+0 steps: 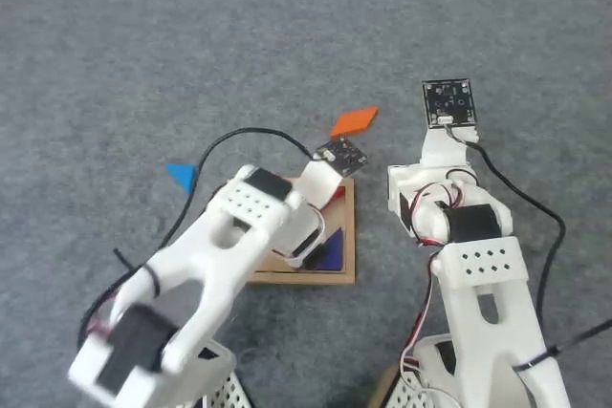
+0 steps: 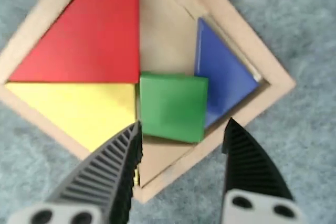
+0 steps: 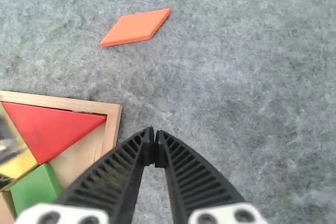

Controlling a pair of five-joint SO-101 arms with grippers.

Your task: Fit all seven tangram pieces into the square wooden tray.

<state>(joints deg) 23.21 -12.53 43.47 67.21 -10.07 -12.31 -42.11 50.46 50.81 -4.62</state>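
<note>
Outside tray [image 1: 349, 236]: orange piece [image 1: 354, 121], small blue triangle [image 1: 181, 175].
Inside tray: green square [image 2: 173, 106], red triangle [image 2: 86, 35], yellow triangle [image 2: 79, 106].
Left gripper [image 2: 184, 123]: above tray, spread.
Right gripper [image 3: 155, 132]: beside tray, pressed together, empty.

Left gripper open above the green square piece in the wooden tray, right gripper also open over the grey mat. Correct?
No. The right gripper is shut, not open, as the right wrist view shows; the rest stands.
</note>
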